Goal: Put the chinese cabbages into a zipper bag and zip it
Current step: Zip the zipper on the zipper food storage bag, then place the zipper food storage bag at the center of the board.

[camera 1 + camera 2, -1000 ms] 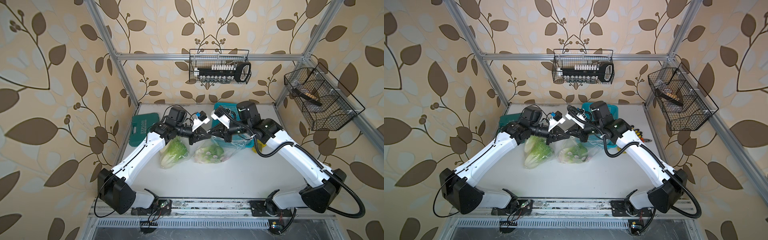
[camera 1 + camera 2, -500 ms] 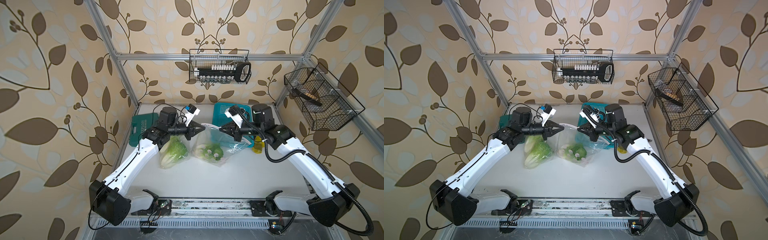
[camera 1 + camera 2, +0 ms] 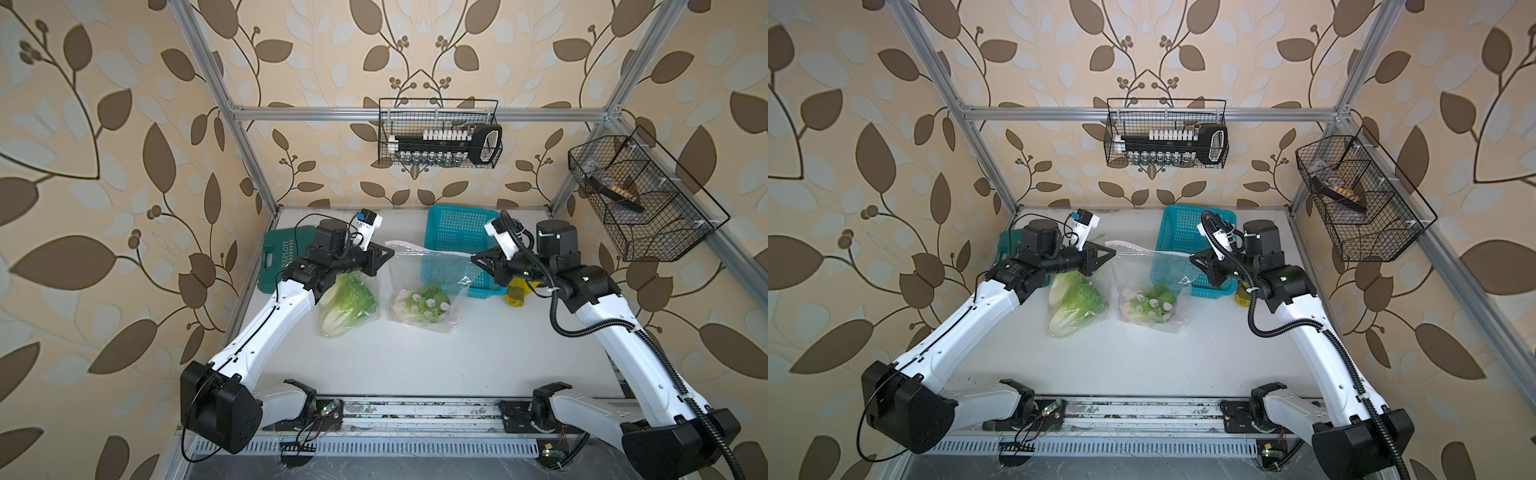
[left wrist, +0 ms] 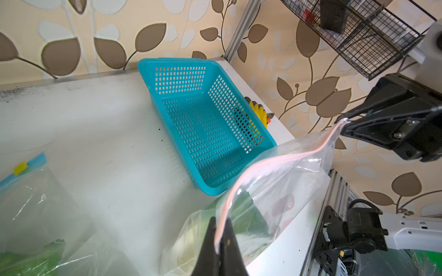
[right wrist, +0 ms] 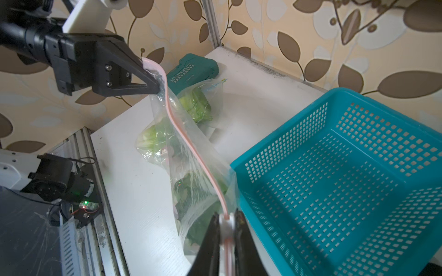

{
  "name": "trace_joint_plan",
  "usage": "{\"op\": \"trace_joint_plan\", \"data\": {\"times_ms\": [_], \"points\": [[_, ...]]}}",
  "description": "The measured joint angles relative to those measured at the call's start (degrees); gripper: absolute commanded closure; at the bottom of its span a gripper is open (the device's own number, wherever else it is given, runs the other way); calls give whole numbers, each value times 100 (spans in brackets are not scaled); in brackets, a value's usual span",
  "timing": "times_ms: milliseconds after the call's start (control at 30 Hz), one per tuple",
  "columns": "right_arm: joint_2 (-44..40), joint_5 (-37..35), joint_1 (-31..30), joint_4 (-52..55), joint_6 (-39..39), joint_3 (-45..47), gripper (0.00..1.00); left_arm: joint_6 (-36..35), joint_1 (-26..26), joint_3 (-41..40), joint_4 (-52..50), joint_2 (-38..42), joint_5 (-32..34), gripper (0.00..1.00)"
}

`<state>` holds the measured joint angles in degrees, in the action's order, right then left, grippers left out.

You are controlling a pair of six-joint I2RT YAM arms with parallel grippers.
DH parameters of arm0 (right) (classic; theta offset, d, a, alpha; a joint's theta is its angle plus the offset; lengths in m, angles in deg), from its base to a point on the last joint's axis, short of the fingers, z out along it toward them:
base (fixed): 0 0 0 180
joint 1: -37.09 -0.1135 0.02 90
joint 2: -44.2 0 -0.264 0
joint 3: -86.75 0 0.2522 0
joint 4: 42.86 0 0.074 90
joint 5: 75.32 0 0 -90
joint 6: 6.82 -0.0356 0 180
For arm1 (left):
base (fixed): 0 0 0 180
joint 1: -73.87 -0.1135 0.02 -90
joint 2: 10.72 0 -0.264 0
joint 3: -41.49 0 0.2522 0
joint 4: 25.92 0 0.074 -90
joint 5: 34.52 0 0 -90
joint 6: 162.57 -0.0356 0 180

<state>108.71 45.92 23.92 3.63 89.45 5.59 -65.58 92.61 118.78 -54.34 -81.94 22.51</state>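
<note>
The cabbages [image 3: 419, 305] lie in the bottom of the clear zipper bag [image 3: 432, 270], which rests on the bench [image 3: 415, 374] between the 2 arms; through the film I cannot count the heads. Their weight likely anchors the bag, so its mouth can be drawn up and stretched into a line. The pink zip strip [image 5: 191, 153] runs along that mouth from tool to tool, sagging a little. The left tool [image 3: 388, 252] is clenched on 1 corner of the strip, probably as the fixed end to pull against. The right tool [image 3: 476, 258] sits at the opposite corner, its jaws close on either side of the strip; whether they pinch it or only bracket it I cannot tell. The strip reads as 1 pressed line, so sealing seems nearly done. A second bag [image 3: 353, 299] holding a cabbage lies beside the left arm, and a blue basket [image 3: 432, 232] stands just behind.
</note>
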Motion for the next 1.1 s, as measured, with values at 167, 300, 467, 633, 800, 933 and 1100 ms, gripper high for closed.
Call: {"op": "trace_joint_plan", "data": {"times_ms": [167, 300, 467, 633, 800, 933, 1100], "points": [[-11, -175, 195, -177, -483, 83, 39, 70, -87, -52, -15, -59, 155, 100], [-367, -76, 595, -730, -1139, 872, 28, 76, -87, -52, -28, -155, 295, 100], [-391, 26, 199, -1676, -1958, 2168, 20, 219, -195, -52, -35, -481, 533, 100], [-7, -87, -723, -2498, -2337, 2769, 29, 435, -385, -98, -181, -813, 774, 100], [579, -199, -1620, -3198, -2605, 2693, 86, 765, -422, -149, -586, -750, 1027, 100], [953, -136, -1963, -3298, -3136, 2380, 100, 1095, -424, -149, -1226, -269, 1270, 100], [1141, 1032, -2065, -3532, -4489, 2013, 100, 1604, -422, 114, -2267, 636, 1408, 100]]}}
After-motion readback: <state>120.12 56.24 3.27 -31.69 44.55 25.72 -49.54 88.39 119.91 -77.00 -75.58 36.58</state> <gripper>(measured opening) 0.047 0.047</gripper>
